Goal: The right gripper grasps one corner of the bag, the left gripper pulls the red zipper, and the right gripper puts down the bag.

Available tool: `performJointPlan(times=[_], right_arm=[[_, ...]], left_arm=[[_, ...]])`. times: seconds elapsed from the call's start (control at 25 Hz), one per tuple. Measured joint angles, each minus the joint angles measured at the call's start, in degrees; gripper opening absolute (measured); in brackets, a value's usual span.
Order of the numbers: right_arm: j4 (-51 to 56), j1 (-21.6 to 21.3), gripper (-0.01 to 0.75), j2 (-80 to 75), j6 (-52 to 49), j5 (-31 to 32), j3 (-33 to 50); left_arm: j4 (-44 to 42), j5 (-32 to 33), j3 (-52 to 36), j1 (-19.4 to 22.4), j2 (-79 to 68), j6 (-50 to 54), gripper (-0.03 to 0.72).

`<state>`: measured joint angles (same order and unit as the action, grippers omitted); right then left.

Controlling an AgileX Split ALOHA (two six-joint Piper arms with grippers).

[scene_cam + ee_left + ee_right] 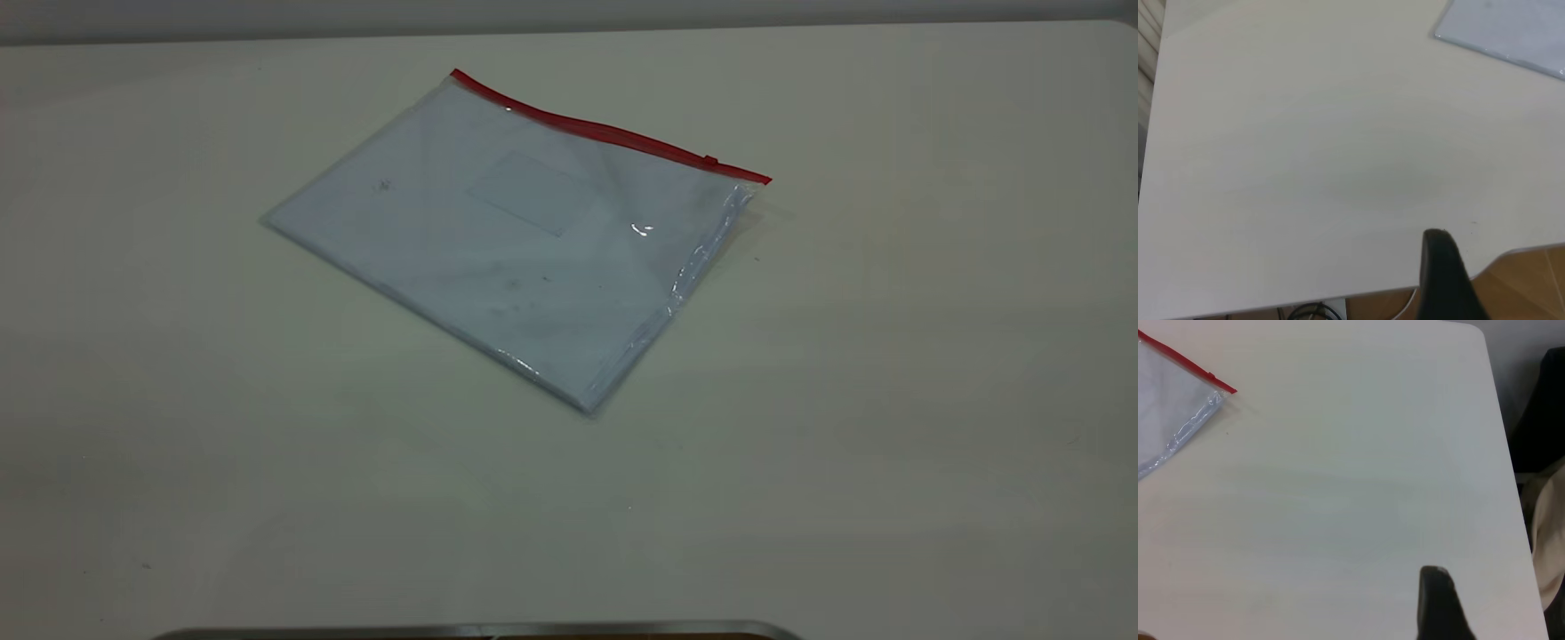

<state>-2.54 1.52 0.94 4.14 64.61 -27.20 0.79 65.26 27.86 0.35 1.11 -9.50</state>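
Observation:
The bag (524, 240) lies flat on the white table, a clear pouch with pale sheets inside. The red zipper (605, 132) runs along its far long edge, with the small slider tab (710, 161) near the right end. The red-strip corner (760, 178) is at the far right. Neither gripper shows in the exterior view. The left gripper (1438, 243) is a dark shape over the table edge, far from a plain corner of the bag (1511, 30). The right gripper (1435, 577) hovers over bare table, well away from the bag's red corner (1230, 389) and slider (1213, 377).
The table's edge and wooden floor (1531, 280) show beside the left gripper. The table's rounded far corner and dark and beige objects (1545, 453) lie beyond the right gripper. A metal strip (480, 631) runs along the near edge.

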Motion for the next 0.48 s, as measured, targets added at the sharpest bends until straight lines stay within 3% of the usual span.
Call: performJointPlan(times=[0.32,0.48], right_arm=[[1.7,0.0,0.466,0.0,-0.1,-0.1,0.0],[16.3,0.0,0.466,-0.3,0.8,-1.8,-0.3]], left_arm=[[0.1,-0.1,0.0,0.0,0.0,0.0,0.497],[-0.8,-0.4,0.2,0.0,-0.1,0.2,0.497]])
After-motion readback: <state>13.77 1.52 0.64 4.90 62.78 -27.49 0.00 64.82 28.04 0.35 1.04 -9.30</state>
